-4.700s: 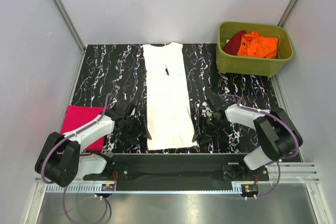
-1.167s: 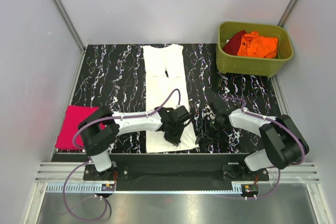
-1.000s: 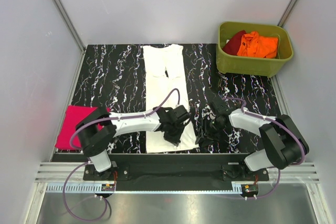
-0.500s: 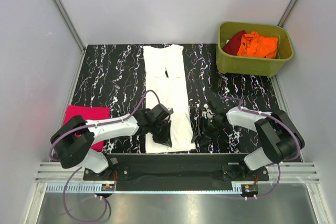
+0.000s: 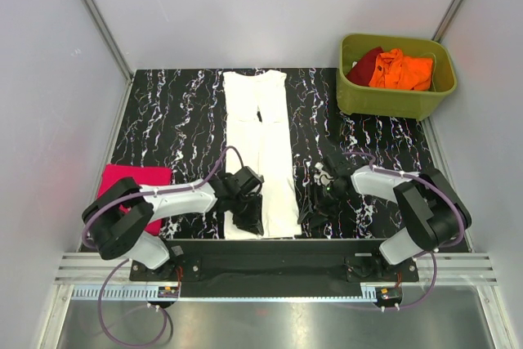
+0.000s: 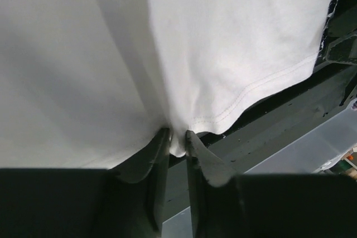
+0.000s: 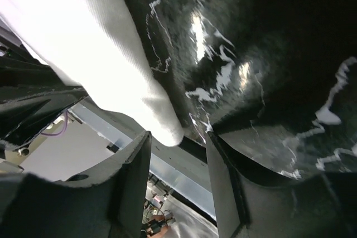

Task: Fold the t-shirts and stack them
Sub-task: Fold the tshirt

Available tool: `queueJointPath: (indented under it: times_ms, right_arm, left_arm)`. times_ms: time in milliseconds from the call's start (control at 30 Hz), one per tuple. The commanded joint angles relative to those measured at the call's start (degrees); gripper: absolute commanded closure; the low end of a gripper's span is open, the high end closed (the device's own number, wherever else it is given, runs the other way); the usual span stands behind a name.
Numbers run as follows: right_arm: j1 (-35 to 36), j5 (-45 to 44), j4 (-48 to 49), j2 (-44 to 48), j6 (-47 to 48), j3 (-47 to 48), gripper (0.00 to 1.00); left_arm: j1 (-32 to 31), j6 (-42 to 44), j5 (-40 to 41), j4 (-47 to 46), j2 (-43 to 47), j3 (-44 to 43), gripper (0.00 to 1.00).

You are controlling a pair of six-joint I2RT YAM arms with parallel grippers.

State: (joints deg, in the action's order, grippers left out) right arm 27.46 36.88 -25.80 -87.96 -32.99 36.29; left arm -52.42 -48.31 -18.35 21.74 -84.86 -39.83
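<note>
I am pinching the near hem of the white t-shirt in my narrow left end effector, while my right end effector is standing apart around the other near corner; the shirt (a long strip) is lying on the bench.

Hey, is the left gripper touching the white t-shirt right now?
Touching. In the left wrist view, the left gripper has the hem of the white t-shirt nipped between its two fingers.
</note>
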Motion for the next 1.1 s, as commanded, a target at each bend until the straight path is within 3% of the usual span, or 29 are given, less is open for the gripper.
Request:
queueJointPath:
  times_ms: [0, 167, 300, 433, 467, 633, 900, 1000, 1033, 1067]
  right_arm:
    - [-0.13, -3.12, -4.06, 3.67, 1.18, 3.51, 0.49]
    - [0.13, -2.61, -6.63, 5.52, 0.74, 9.48, 0.52]
    - [1.54, 0.81, -2.26, 2.28, -0.66, 10.55, 0.61]
    - [4.35, 4.51, 3.47, -2.90, -3.57, 9.32, 0.82]
    - [4.88, 4.77, 4.35, -3.52, -4.00, 8.80, 0.88]
    - [6.02, 6.45, 9.54, -6.43, -5.59, 5.46, 0.99]
    - [5.94, 2.50, 9.73, -5.46, -3.75, -2.19, 0.94]
    - [5.94, 1.18, 5.35, -3.63, -1.99, -0.79, 0.84]
    - [5.94, 0.74, 4.19, -1.44, -1.73, -0.35, 0.71]
    - [5.94, -0.31, 3.05, -0.12, -1.64, 0.52, 0.63]
  left_arm:
    - [0.22, 1.20, 0.86, 5.15, 0.57, -4.27, 0.70]
    - [0.13, 2.52, 1.91, 12.78, 5.04, -7.27, 0.61]
    - [0.48, 2.88, 4.46, 14.22, 10.76, -10.43, 0.66]
    - [3.37, 0.08, -3.07, -1.81, 9.11, -6.93, 0.86]
    - [3.38, -0.29, -5.97, -4.57, 6.84, -6.14, 0.97]
    - [3.38, -1.52, -10.57, -13.65, -2.49, -1.74, 1.00]
    - [3.12, 2.08, -6.97, -7.51, -5.06, 1.17, 1.00]
    - [2.15, 4.71, -4.24, -1.63, -1.46, -3.22, 0.87]
    - [1.72, 5.42, -3.72, 1.78, -0.06, -4.54, 0.72]
    - [1.54, 5.51, -2.67, 3.30, 3.18, -6.99, 0.66]
